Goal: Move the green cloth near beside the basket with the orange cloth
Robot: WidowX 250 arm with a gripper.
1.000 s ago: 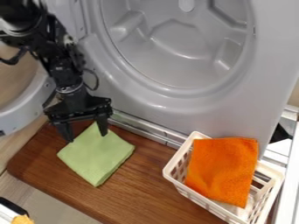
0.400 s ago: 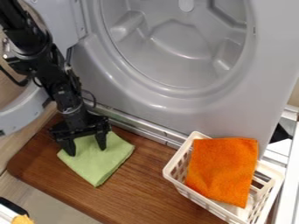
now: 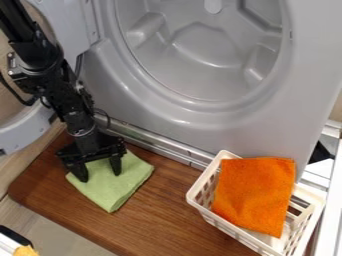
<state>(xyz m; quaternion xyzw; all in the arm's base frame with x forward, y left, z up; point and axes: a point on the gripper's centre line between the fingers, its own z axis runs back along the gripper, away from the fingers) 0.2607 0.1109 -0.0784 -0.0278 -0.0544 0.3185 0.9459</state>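
Note:
The black gripper [image 3: 99, 177] is at the left over the upper part of the green cloth [image 3: 119, 188], its two fingers spread apart with cloth showing between them. Whether the fingertips touch the cloth, I cannot tell. The cloth lies folded on the brown wooden board. At the right, the white basket [image 3: 200, 191] holds the orange cloth [image 3: 255, 194], which lies over its top.
A grey washing machine front [image 3: 180, 120] with a round recess rises behind the wooden board [image 3: 175, 220]. A metal strip [image 3: 155, 143] runs along the board's back edge. Part of a yellow object [image 3: 25, 251] is at the lower left corner.
The gripper has come down and slightly toward the camera onto the green cloth, with its fingers still apart. Both cloths and the basket are where they were.

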